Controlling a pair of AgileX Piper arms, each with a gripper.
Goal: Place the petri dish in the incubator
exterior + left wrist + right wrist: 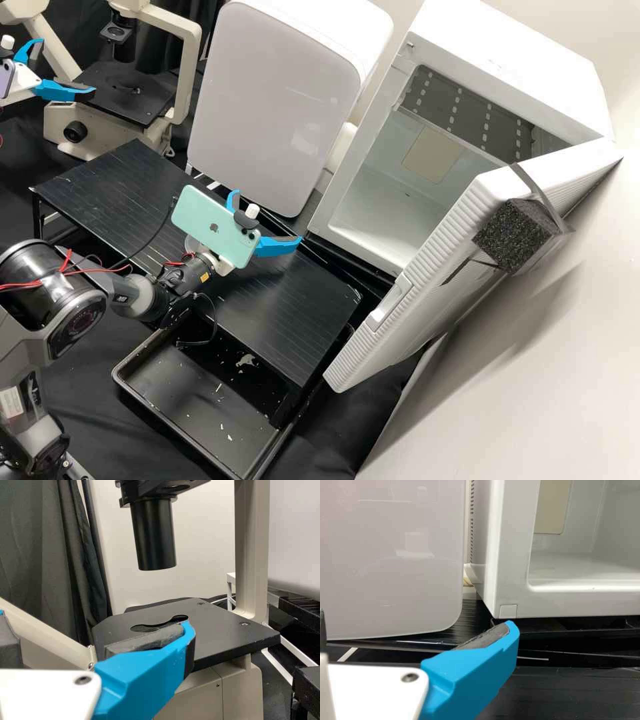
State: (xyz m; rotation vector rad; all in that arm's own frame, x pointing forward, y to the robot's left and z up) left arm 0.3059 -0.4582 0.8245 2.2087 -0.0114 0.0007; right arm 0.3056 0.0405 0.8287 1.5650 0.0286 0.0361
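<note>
The right arm [140,299] reaches over the black shelf [293,300], its pincer [267,215] wide and empty near the open incubator [507,73]. The left pincer [68,65], its 2 fingers apart, points toward the microscope [93,138].

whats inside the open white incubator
The incubator shows a grey panel with pale slots near its top, a beige patch on a pale wall, and part of its floor. The open door covers the rest of the floor.
</note>
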